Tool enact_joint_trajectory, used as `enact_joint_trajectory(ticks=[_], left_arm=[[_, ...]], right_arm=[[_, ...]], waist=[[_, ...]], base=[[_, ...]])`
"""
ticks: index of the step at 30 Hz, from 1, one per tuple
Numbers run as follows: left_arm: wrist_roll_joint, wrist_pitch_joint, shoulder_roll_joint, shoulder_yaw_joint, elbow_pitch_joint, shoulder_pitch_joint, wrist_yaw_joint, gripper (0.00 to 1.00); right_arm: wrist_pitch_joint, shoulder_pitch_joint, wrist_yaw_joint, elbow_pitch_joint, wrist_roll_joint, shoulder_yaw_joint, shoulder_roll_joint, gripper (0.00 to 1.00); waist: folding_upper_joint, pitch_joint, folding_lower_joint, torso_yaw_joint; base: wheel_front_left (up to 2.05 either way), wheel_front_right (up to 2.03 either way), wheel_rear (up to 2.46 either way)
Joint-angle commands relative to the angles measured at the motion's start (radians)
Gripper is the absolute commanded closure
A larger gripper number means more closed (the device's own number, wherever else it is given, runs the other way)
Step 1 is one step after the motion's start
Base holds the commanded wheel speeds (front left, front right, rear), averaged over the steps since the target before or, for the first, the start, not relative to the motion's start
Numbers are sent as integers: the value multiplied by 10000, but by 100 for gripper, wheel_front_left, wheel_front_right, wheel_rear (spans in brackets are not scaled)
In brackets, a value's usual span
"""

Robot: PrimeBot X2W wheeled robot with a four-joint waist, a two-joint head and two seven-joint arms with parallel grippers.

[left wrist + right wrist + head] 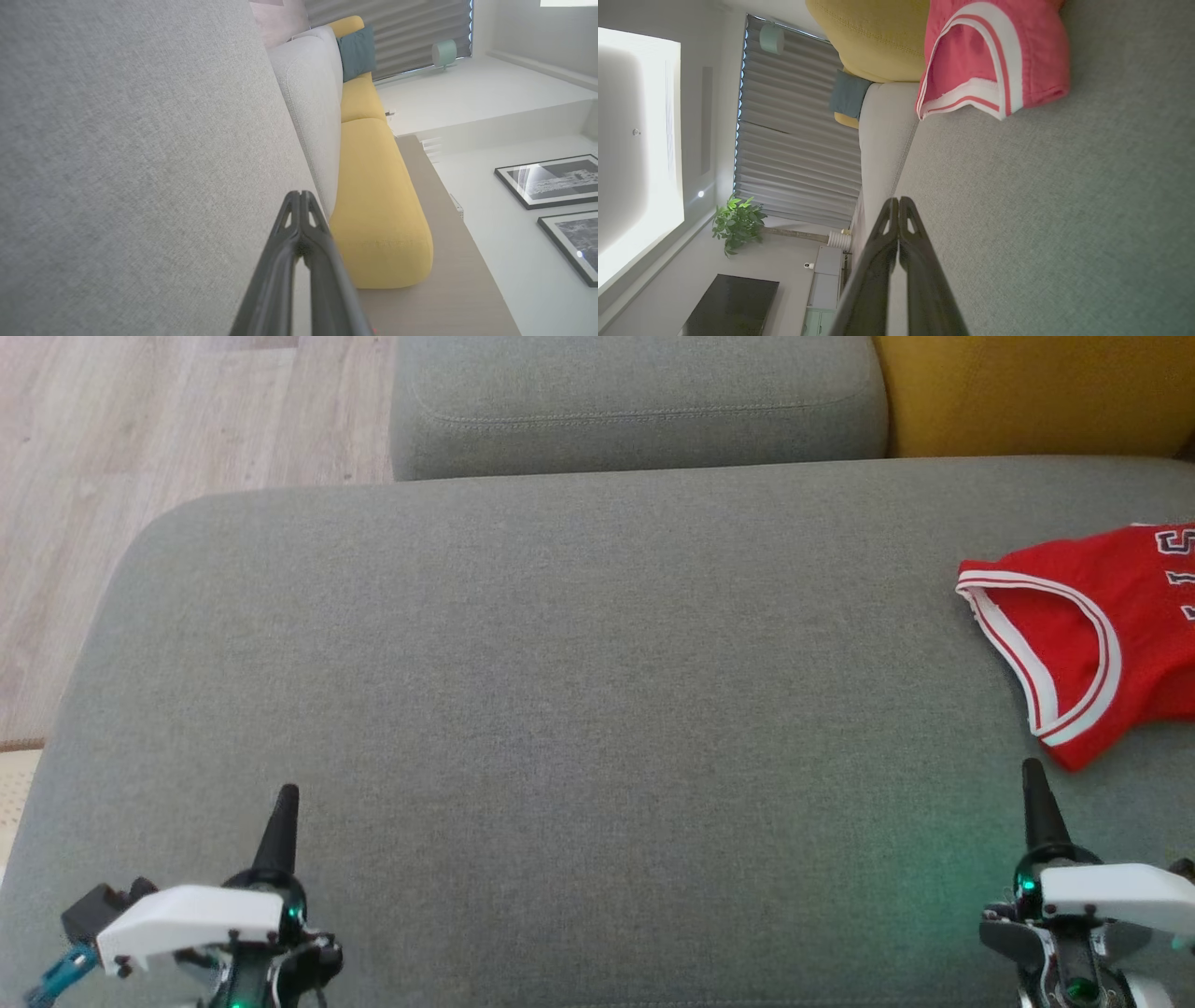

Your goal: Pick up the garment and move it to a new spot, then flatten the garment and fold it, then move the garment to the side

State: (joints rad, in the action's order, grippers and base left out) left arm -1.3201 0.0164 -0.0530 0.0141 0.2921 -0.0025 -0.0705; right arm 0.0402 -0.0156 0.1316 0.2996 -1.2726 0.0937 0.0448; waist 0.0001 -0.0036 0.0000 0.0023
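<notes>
Left pincer [288,795] clenched, empty, over near edge of grey sofa cushion [560,663]. Right pincer [1033,770] clenched, empty, tip near red garment [1130,625], not touching. Garment lies at cushion's right end, cut off by picture edge; lettering partly hidden.

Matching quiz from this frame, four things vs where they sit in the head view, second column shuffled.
Things:
1. red garment
2. left claw
3. yellow cushion
4. wood floor

Places in the head view:
A. upper left
B. lower left, fingers shut
C. right edge, lying on the grey seat
D. upper right

Pairs: 1-C, 2-B, 3-D, 4-A
</notes>
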Motion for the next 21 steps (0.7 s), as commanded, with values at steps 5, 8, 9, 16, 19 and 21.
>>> enact_joint_trajectory(ticks=[5,8,9,16,19,21], left_arm=[[-655,174,-103,-503,-392,-679,-191,100],[-969,262,-102,-584,-402,-727,-246,100],[-1074,291,-101,-611,-406,-743,-264,100],[-1702,468,-98,-774,-428,-839,-373,100],[-2120,586,-96,-883,-442,-903,-446,100],[-2329,645,-95,-938,-449,-936,-482,100]], right_arm=[[162,-675,-8,-431,-751,-71,64,100],[236,-708,-8,-446,-1099,-36,65,100],[261,-719,-8,-452,-1215,-24,65,100],[409,-785,-8,-483,-1910,45,67,100],[508,-828,-9,-504,-2374,91,68,100],[558,-850,-9,-515,-2605,114,68,100]], waist=[[-1,12,0,-4],[-1,20,0,-7],[-1,22,0,-8],[-1,37,0,-13],[-1,47,0,-16],[-1,51,0,-18]], base=[[0,0,0],[0,0,0],[0,0,0],[0,0,0],[0,0,0],[0,0,0]])
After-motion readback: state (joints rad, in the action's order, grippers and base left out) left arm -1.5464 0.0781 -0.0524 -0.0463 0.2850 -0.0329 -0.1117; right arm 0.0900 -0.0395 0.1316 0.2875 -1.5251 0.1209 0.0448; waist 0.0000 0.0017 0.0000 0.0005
